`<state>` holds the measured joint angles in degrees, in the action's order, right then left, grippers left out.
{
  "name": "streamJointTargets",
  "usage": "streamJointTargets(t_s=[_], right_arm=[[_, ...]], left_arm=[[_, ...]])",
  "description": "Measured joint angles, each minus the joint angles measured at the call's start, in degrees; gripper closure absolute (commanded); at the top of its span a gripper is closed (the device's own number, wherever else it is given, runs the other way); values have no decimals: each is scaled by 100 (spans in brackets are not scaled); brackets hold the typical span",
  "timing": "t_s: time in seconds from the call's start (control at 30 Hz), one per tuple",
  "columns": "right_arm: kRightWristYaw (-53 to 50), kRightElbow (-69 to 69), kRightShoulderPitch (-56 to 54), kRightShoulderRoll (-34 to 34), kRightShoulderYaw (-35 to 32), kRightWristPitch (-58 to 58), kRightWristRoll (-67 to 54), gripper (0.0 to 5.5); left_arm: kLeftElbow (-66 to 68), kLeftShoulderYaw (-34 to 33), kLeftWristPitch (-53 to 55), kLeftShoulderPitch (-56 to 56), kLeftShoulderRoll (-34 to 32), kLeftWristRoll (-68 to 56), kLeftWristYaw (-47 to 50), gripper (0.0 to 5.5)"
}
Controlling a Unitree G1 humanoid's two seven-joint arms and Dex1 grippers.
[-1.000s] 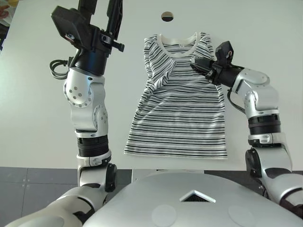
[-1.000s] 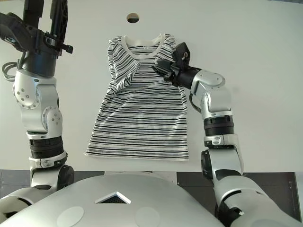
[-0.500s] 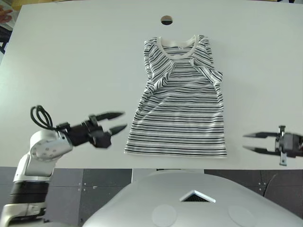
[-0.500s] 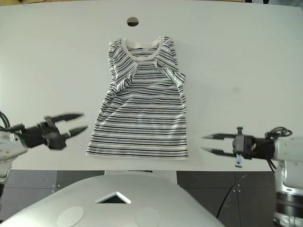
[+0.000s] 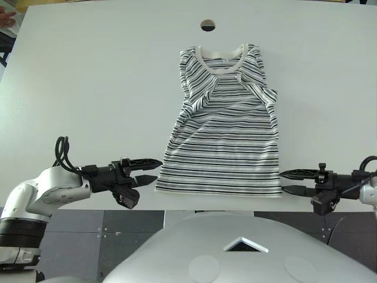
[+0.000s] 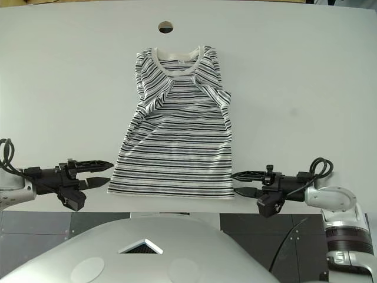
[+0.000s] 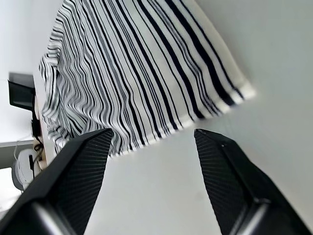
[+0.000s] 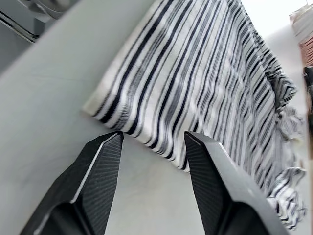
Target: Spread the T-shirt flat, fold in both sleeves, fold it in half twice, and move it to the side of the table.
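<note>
Within the last second the left arm has dropped from high over the table's far left part. Its left pincer (image 5: pixel 154 170) now lies low along the near edge, fingers parted and empty, tips just beside the hem's left corner. The T-shirt (image 5: pixel 224 127) lies flat in the middle of the table, collar toward the far edge, both sleeves folded in. The right pincer (image 5: pixel 284 181) has left the right sleeve and come to the hem's right corner, also parted and holding nothing. Whether either tip touches cloth is hard to tell. The sleeve step looks done. Both arms seem set to grip the hem for the first half fold.

The table (image 5: pixel 88 76) is plain white with a round hole (image 5: pixel 207 25) near its far edge. Dark floor tiles (image 5: pixel 70 221) show below the near edge.
</note>
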<state>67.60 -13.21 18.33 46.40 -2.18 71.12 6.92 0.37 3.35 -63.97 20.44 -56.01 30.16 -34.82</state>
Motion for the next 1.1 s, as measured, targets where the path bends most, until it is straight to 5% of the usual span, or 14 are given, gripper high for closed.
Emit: streamJointTargets(t_s=[0.17, 0.53, 0.77, 0.93, 1.1], right_arm=[[-818, -106, -87, 116, 351, 163, 370, 317], [-1594, 172, 73, 685, 1341, -66, 570, 536], [-1860, 297, 16, 916, 1685, -315, 514, 540], [-1056, 1118, 513, 1565, 2210, -2281, -1587, 540], [-99, 2404, 1018, 2419, 2049, -4246, -4015, 540]], left_arm=[[-204, 330, 92, 0, 35, 2, 132, 256], [-409, 948, 508, -73, -21, 27, 141, 452], [-531, 1201, 767, -117, -135, -50, 32, 539], [-1564, 1817, 2553, 537, -697, -2319, -1208, 539], [-3105, 1835, 4615, 1048, -1739, -5532, -2184, 539]])
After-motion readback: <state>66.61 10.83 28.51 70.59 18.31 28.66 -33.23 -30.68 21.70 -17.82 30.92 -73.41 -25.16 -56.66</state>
